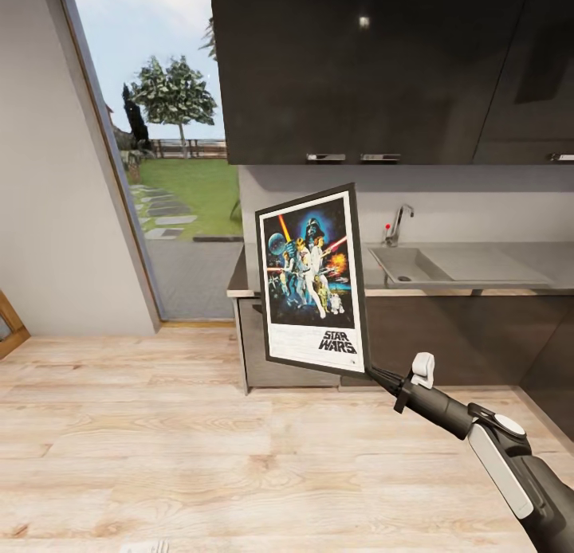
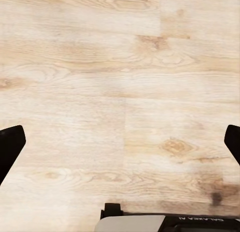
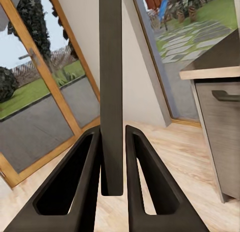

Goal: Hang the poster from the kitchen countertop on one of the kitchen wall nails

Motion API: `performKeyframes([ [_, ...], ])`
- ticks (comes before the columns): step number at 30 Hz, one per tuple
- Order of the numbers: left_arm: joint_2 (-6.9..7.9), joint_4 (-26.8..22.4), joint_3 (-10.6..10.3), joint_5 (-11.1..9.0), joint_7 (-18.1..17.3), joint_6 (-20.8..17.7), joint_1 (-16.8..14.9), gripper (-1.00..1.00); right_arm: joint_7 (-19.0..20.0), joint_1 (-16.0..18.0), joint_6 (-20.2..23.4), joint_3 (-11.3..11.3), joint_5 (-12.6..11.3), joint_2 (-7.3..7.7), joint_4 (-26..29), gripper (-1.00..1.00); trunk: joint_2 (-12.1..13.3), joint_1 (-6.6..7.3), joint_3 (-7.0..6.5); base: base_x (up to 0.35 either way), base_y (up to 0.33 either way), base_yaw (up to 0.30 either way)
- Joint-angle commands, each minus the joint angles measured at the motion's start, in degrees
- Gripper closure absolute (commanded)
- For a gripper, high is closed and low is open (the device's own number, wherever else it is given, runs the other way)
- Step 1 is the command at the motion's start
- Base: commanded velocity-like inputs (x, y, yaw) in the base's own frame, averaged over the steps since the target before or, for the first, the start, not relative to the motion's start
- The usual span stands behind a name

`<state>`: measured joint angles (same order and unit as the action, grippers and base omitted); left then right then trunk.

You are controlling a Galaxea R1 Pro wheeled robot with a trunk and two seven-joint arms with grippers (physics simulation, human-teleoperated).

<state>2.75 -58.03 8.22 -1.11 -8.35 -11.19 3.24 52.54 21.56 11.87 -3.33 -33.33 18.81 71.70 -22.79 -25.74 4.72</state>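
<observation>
Poster (image 1: 314,280) upright before kitchen countertop (image 1: 478,260), left of the sink (image 1: 414,264).

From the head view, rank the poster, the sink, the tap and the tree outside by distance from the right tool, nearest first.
1. Poster: clamped in the right tool at its lower corner.
2. Sink: on the countertop behind, to the right.
3. Tap: at the sink's back edge, by the wall.
4. Tree: outdoors, past the window on the left.

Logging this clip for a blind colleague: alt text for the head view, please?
The right hand holds a framed Star Wars poster upright by its lower corner, above a wooden floor. Behind it are a grey countertop with sink and dark cabinets.
</observation>
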Motion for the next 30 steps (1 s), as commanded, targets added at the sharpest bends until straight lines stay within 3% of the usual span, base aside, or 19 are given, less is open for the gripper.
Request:
performKeyframes([
  [1, -0.02, -0.15, 0.15, -0.12, -0.30, -0.41, 0.01, -1.00, 0.28, 0.07, 0.69, -0.10, -0.77, 0.05, -0.01, 1.00, -0.12, -0.04, 0.12, 0.000, 0.000, 0.000],
  [23, -0.02, -0.15, 0.13, -0.12, -0.29, -0.41, 0.01, -1.00, 0.28, 0.07, 0.69, -0.10, -0.77, 0.04, 0.02, 1.00, -0.12, -0.04, 0.12, 0.000, 0.000, 0.002],
  [30, -0.02, -0.15, 0.22, -0.19, -0.26, -0.38, 0.01, -1.00, 0.28, 0.07, 0.61, -0.11, -0.77, 0.01, 0.02, 1.00, -0.12, -0.04, 0.12, 0.000, 0.000, 0.201],
])
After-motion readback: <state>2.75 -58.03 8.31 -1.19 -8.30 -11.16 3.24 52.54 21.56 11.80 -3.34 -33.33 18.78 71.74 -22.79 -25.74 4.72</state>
